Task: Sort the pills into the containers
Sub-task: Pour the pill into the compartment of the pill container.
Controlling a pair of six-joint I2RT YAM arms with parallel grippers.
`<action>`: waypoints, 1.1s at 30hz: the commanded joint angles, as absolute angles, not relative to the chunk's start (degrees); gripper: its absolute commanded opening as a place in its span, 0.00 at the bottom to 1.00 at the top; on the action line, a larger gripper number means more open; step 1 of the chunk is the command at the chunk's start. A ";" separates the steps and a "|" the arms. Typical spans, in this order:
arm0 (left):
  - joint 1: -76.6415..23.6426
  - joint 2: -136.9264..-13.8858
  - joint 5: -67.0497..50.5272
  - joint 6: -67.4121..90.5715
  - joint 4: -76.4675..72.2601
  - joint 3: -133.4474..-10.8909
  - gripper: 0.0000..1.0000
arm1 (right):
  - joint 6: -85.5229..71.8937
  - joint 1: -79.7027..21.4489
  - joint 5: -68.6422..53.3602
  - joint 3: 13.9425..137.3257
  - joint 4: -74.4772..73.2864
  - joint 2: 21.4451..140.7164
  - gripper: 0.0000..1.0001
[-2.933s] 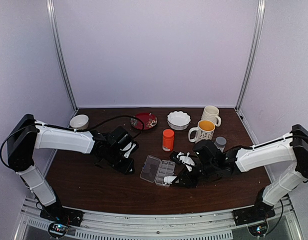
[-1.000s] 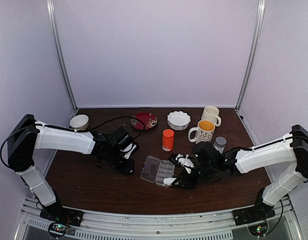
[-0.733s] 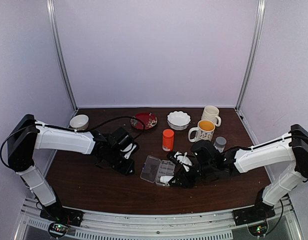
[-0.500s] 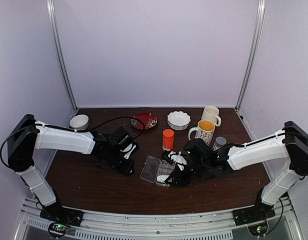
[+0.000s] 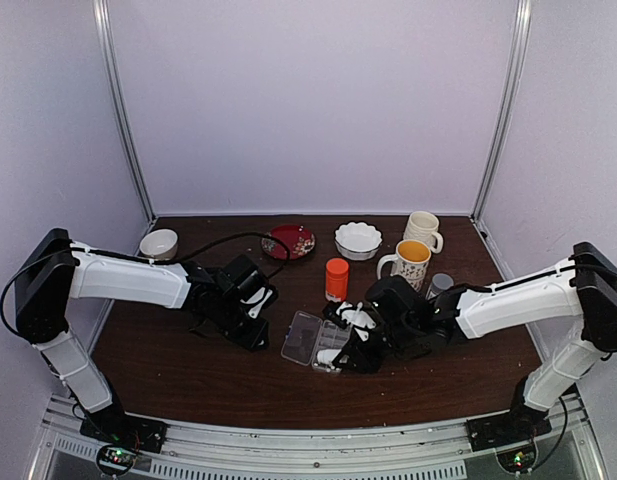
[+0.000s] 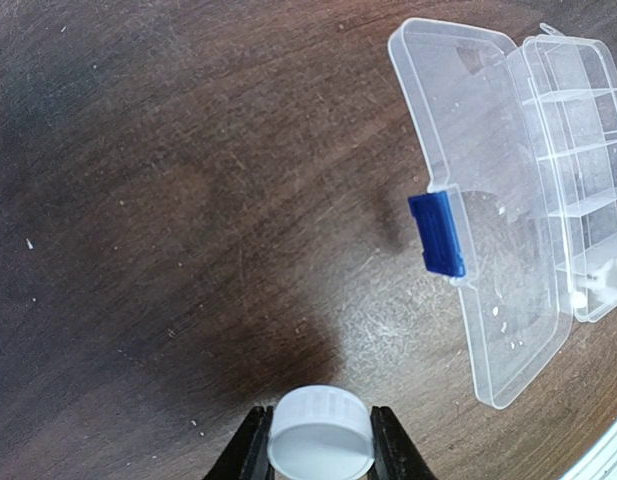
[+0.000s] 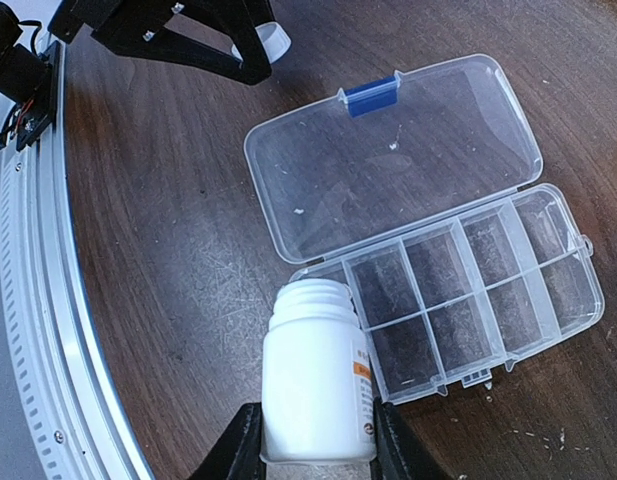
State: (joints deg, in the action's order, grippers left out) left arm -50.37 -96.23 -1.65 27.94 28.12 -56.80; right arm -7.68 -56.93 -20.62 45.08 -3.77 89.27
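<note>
The clear pill organizer lies open on the table, its lid with the blue latch folded flat beside the cells, which look empty but for the end one. It also shows as the organizer and organizer in the other two views. My right gripper is shut on an uncapped white bottle, whose mouth is tipped toward the end cell. My left gripper is shut on a white bottle cap, a little left of the lid, at the left gripper. A few white pills show in the end cell.
Behind the organizer stands an orange bottle. Two mugs, a grey-capped bottle, a white scalloped bowl, a red plate and a small bowl sit farther back. The metal table rail runs along the near edge.
My right arm has moved left with the white bottle, bringing its mouth to the organizer's near end. The left arm and its cap have stayed put.
</note>
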 commanded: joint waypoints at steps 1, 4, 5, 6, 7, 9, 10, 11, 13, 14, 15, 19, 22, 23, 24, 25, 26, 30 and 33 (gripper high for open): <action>-50.71 -96.16 -0.96 27.42 27.95 -57.67 0.24 | -7.44 -57.43 -18.37 45.27 -3.89 87.70 0.00; -50.71 -96.13 -1.00 27.56 27.78 -57.49 0.24 | -6.84 -57.48 -18.22 46.49 -6.34 88.18 0.00; -50.71 -96.22 -1.05 27.60 27.70 -57.48 0.24 | -7.57 -57.48 -18.54 44.85 -4.26 87.25 0.00; -50.73 -96.16 -1.13 27.55 27.68 -57.52 0.24 | -8.04 -57.48 -18.46 44.22 -2.24 86.48 0.00; -50.72 -96.16 -1.08 27.57 27.71 -57.49 0.24 | -8.00 -57.52 -18.29 44.54 -3.05 86.46 0.00; -50.70 -96.15 -1.06 27.67 27.74 -57.40 0.24 | -7.05 -57.48 -17.76 46.36 -6.59 87.99 0.00; -50.79 -96.11 -1.07 27.73 27.63 -57.39 0.24 | -7.07 -57.48 -18.02 46.04 -6.05 88.15 0.00; -50.80 -96.12 -1.06 27.72 27.60 -57.39 0.24 | -7.60 -57.48 -18.54 45.01 -4.26 87.65 0.00; -50.78 -96.14 -1.11 27.64 27.69 -57.39 0.24 | -9.08 -57.27 -19.54 42.72 -0.59 86.36 0.00; -50.80 -96.06 -1.08 27.66 27.72 -57.35 0.24 | -9.53 -57.16 -19.70 42.03 -0.23 86.11 0.00; -50.80 -95.93 -0.97 27.68 27.72 -57.27 0.24 | -9.68 -57.06 -20.02 41.56 0.56 86.10 0.00; -50.80 -95.94 -1.06 27.77 27.69 -57.43 0.24 | -11.87 -56.33 -23.29 38.01 8.24 85.46 0.00; -50.79 -95.77 -1.15 27.68 27.78 -57.57 0.24 | -13.54 -55.71 -24.74 35.61 13.34 85.19 0.00; -50.80 -95.74 -1.14 27.66 27.74 -57.49 0.24 | -14.27 -55.38 -25.47 34.63 15.30 85.05 0.00; -50.76 -95.64 -1.12 27.68 27.78 -57.44 0.24 | -15.01 -55.04 -26.20 33.62 17.52 84.85 0.00; -50.80 -95.47 -1.10 27.74 27.82 -57.40 0.24 | -15.76 -54.69 -26.91 32.84 19.20 84.78 0.00; -50.80 -95.41 -1.08 27.81 27.95 -57.39 0.24 | -16.03 -54.41 -27.30 32.38 20.12 84.70 0.00; -50.79 -94.49 -0.84 27.86 28.49 -57.59 0.24 | -17.49 -52.75 -29.23 29.96 24.28 83.70 0.00; -50.80 -93.58 -0.84 27.84 29.95 -58.36 0.24 | -18.80 -51.43 -31.77 27.04 29.88 82.08 0.00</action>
